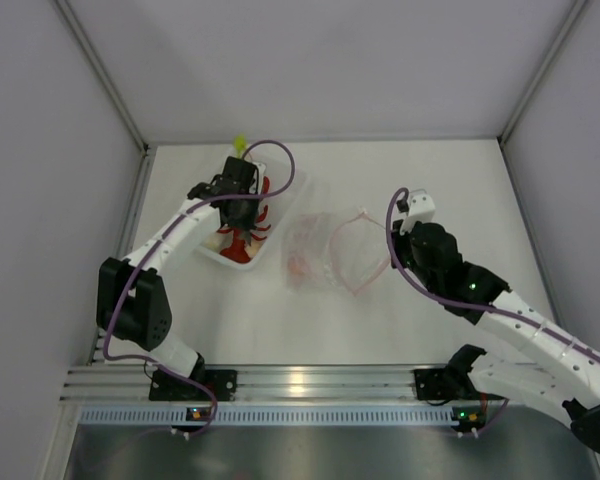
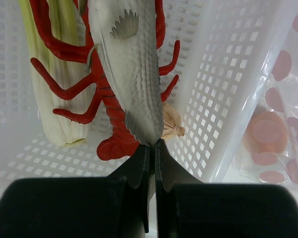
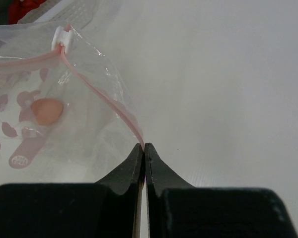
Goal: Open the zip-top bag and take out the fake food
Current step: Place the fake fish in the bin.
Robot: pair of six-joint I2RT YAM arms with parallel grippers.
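Nearest me, my two hands are both pinched tight. The left hand [image 2: 154,145] grips the tail tip of the one grey fish [image 2: 126,64], a smooth moulded plastic body with scale ridges and a raised fin. The right hand [image 3: 144,147] clamps the thin pink zip strip [image 3: 137,135] of the single zip-top bag [image 3: 64,114]. The bag is floppy clear film printed with pale pink dots, with one white slider [image 3: 61,37] at the strip's far end. Inside it I count one pinkish-beige round piece [image 3: 47,111].

Beyond the fish, in the one rigid perforated tray [image 2: 228,74], lie one glossy red lobster [image 2: 109,114], one ribbed pale green leek stalk [image 2: 59,99] and one small beige knotted piece [image 2: 171,124]. The fish stretches over the lobster. The bag lies on the white tabletop [image 3: 228,74], just beside the tray.
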